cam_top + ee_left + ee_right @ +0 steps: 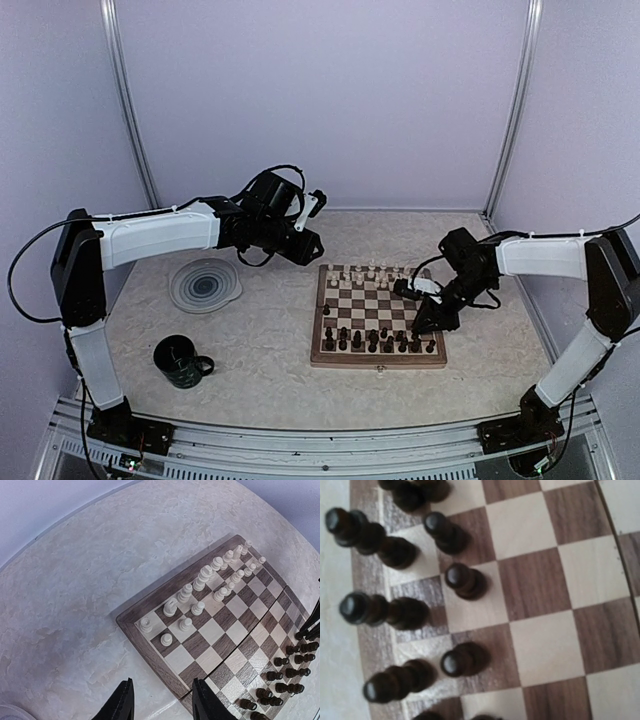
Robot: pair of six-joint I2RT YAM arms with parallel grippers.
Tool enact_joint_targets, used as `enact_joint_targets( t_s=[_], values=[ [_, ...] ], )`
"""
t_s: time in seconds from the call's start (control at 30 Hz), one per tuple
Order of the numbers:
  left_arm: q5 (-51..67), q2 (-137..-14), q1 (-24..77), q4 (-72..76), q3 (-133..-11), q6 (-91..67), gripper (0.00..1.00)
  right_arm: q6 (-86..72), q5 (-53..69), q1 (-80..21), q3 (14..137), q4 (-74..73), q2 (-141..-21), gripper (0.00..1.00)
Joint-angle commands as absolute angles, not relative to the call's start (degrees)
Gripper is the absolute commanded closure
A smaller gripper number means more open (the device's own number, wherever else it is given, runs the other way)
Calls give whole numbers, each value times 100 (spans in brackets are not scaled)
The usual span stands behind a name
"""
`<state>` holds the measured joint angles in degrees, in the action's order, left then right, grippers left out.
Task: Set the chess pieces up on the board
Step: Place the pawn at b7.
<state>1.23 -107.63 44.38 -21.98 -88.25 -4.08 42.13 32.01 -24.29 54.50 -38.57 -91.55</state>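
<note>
Hovering low over the near right corner of the board (371, 308), my right gripper (437, 318) hangs just above the dark pieces (462, 580). Its fingers do not show in my wrist view and from above they are one dark lump, so I cannot tell whether they are spread or pinching a piece. My left gripper (162, 690) is spread and empty, held high off the far left corner, well apart from the pale pieces (202, 577). To do this step well, I judge I should come straight down on one piece, pinch it by the neck, keep my fingers out of its neighbours, which stand close together, and set it on the middle of its square before letting go. The dark pieces fill two rows along the near edge, upright as far as I can see, though a few seem off-centre on their squares. The pale ones line the far edge in two rows, with the middle of the board bare between them but for a lone dark piece at the left edge.
</note>
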Motion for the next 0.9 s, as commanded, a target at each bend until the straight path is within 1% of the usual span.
enact_joint_targets(
  t_s=[0.0,0.13,0.43,0.53,0.7,0.8,0.87],
  values=[
    [149,-10775,4412,-2228,-8974,-431,59,4144,3037,-2529,5396,-3737,-9268,89],
    [162,-10775,4412,-2226,-8969,-431,59,4109,2980,-2553,5413,-3655,-9305,88],
    [156,-10775,4412,-2302,-9004,-418,59,4064,3136,-2604,5495,-3715,-9143,73],
    [94,-10800,4468,-2533,-9083,-373,59,4079,3217,-2581,5564,-3804,-9005,71],
    [-367,-10929,4869,-3165,-9244,-238,60,4105,3463,-2303,5729,-3834,-8783,69],
    [-78,-11089,4843,-3486,-9230,-442,60,4009,3599,-2054,5736,-3700,-8693,68],
    [314,-11163,4809,-3555,-9119,-514,60,3918,3451,-1949,5687,-3557,-8644,68]
  ],
)
